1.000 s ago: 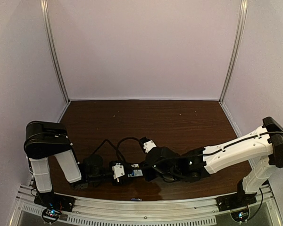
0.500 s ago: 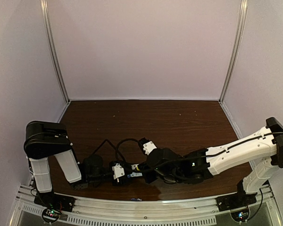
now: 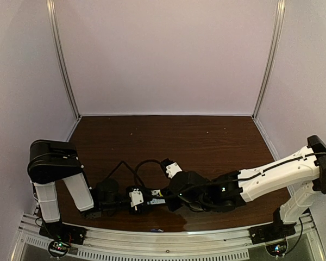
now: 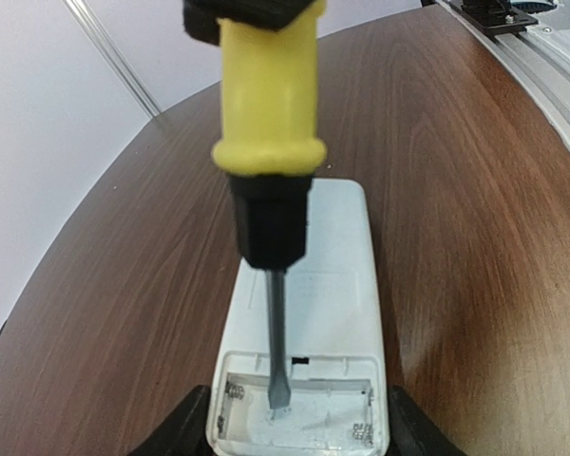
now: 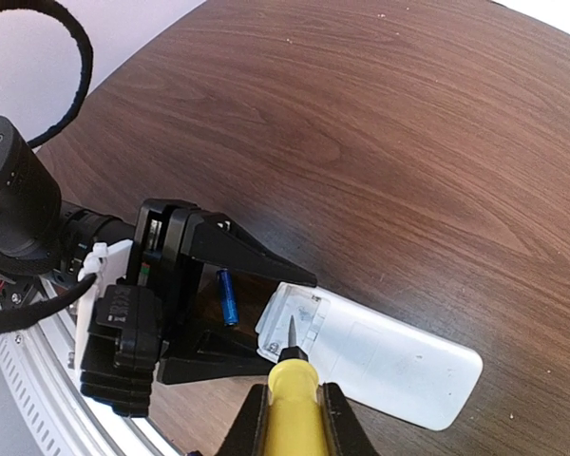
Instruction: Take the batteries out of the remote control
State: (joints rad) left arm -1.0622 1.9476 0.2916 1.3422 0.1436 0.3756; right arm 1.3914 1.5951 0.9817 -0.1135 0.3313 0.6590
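Note:
The remote control (image 4: pixel 328 275) (image 5: pixel 399 359) lies flat on the dark table, its battery bay uncovered and showing no cell inside. My left gripper (image 4: pixel 299 435) (image 3: pixel 145 202) is shut on the sides of that open end. My right gripper (image 5: pixel 291 418) (image 3: pixel 171 199) is shut on the yellow-handled screwdriver (image 4: pixel 266 95) (image 5: pixel 292 394), whose flat tip rests inside the bay. One blue battery (image 5: pixel 228 296) lies on the table between the left fingers (image 5: pixel 256 256), just behind the remote's end.
A black cable (image 3: pixel 131 166) loops over the table behind the left gripper. The aluminium rail (image 3: pixel 206 239) runs along the near edge, with a small blue object (image 3: pixel 156 230) on it. Pale walls enclose the table on three sides.
The right arm has edged a little to the right, drawing the screwdriver slightly away from the left gripper. The left arm and the remote have stayed put.

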